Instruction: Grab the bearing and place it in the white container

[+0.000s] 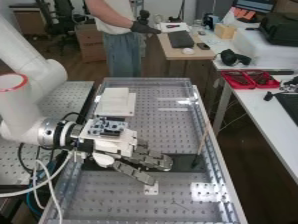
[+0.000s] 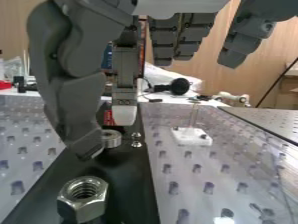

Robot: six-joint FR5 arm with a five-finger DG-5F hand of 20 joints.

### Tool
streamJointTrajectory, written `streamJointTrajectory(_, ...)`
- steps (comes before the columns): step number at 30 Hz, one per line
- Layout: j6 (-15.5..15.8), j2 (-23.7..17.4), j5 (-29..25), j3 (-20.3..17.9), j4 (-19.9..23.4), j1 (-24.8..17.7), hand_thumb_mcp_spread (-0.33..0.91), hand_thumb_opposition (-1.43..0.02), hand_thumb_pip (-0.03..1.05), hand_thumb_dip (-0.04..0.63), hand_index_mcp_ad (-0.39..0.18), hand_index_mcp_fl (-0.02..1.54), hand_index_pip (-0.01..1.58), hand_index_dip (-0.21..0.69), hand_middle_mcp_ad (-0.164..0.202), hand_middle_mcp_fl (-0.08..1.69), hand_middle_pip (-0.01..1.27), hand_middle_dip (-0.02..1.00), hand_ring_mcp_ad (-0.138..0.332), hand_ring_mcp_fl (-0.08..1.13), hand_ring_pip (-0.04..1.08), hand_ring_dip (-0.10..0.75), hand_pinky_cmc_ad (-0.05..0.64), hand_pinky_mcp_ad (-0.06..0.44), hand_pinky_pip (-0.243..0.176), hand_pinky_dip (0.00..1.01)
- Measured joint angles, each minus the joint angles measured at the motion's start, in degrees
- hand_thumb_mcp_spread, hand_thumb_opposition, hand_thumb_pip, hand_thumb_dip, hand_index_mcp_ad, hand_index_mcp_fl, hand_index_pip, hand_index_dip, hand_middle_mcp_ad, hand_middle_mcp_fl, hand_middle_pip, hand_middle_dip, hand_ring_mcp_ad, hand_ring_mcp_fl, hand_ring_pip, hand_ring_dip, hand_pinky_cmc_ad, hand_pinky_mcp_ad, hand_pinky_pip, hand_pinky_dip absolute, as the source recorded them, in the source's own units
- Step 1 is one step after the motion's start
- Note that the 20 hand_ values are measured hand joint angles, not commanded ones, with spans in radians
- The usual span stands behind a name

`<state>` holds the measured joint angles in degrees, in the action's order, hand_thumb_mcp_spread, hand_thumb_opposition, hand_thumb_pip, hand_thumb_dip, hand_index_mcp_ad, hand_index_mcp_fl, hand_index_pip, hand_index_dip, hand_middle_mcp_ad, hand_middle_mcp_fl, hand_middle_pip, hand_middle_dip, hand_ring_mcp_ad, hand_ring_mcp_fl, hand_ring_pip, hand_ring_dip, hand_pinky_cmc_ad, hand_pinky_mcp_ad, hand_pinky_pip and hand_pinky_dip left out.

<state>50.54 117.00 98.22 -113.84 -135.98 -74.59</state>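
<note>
Extended over the black strip in the high view, the hand [image 1: 136,157] has straight to loosely bent fingers. In the wrist view the hand [image 2: 76,95] is open, its thumb and one light-tipped finger [image 2: 124,107] hanging close to the bearing. The bearing [image 2: 112,138], a small metal ring, lies on the black strip [image 2: 126,170]; the thumb's tip covers its edge, and whether they touch I cannot tell. A white box-like piece [image 1: 115,102], perhaps the container, sits on the perforated bench beyond the hand in the high view.
A large hex nut [image 2: 83,198] stands on the strip, with small shiny parts [image 2: 136,140] beside the bearing. A white block with a thin upright pin [image 2: 191,136] is on the bench. A thin rod [image 1: 201,145] rises near the rail. Red trays [image 1: 249,80] lie on the side table.
</note>
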Motion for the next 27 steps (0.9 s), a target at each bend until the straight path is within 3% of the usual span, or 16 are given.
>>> streamJointTrajectory(24, 0.3, 0.0, 1.0, 0.5, -0.7, 0.3, 0.53, -0.87, 0.42, 0.281, -0.117, 0.22, 1.30, 0.314, 0.073, 0.01, 0.14, 0.09, 0.037, 0.00, 0.08, -0.023, 0.368, 0.248, -0.105, 0.14)
streamJointTrajectory(27, 0.6, 0.1, 1.0, 0.7, -0.9, 0.4, 0.53, -0.86, 0.46, 0.281, -0.117, 0.22, 1.31, 0.314, 0.073, 0.01, 0.14, 0.09, 0.037, 0.00, 0.08, -0.023, 0.368, 0.248, -0.105, 0.14)
